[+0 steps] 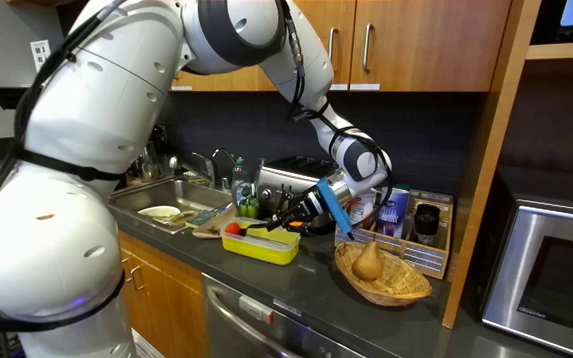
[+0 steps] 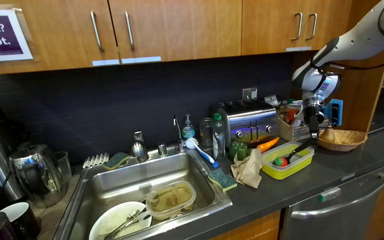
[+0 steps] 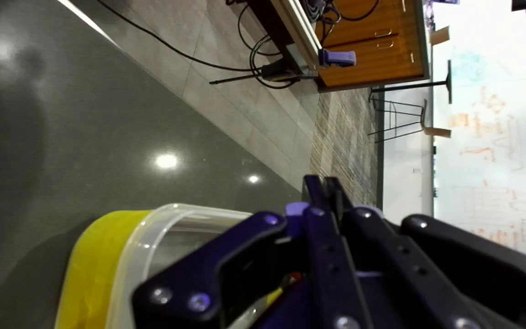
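Observation:
My gripper (image 1: 272,223) reaches low over the counter. In the wrist view the fingertips (image 3: 312,185) are drawn together, with only a thin gap. It looks shut on the handle of a black spoon (image 2: 298,150), though the contact itself is partly hidden. The spoon slants down into a yellow container (image 1: 256,251) with a clear rim. Its lower end lies beside a round red item with green on it (image 2: 280,162), inside the container. Through the gripper's linkage the wrist view shows a sliver of red. To the right, a brown pear (image 1: 367,263) sits in a wicker basket (image 1: 406,286).
Behind the gripper stand a toaster (image 2: 253,123), an orange carrot (image 2: 268,145) and a green pepper (image 2: 238,150). A crumpled brown paper (image 2: 248,170) lies left of the container. Farther left is the sink (image 2: 112,181) with dishes. A wooden crate (image 1: 426,258) is at the back.

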Controlling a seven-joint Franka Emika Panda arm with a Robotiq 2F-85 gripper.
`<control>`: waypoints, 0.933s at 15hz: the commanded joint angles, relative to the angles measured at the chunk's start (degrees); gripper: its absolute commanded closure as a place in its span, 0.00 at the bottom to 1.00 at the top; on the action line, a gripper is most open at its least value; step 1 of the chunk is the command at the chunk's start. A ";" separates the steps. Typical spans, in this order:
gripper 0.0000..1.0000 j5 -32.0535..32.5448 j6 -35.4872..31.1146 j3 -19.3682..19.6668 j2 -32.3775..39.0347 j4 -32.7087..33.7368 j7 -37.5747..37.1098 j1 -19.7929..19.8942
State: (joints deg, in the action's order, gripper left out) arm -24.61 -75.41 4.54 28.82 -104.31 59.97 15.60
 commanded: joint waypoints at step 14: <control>0.99 -0.07 10.76 -0.83 4.59 6.77 4.34 2.10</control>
State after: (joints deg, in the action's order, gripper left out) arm -24.65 -68.03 4.51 32.06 -100.14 63.50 16.60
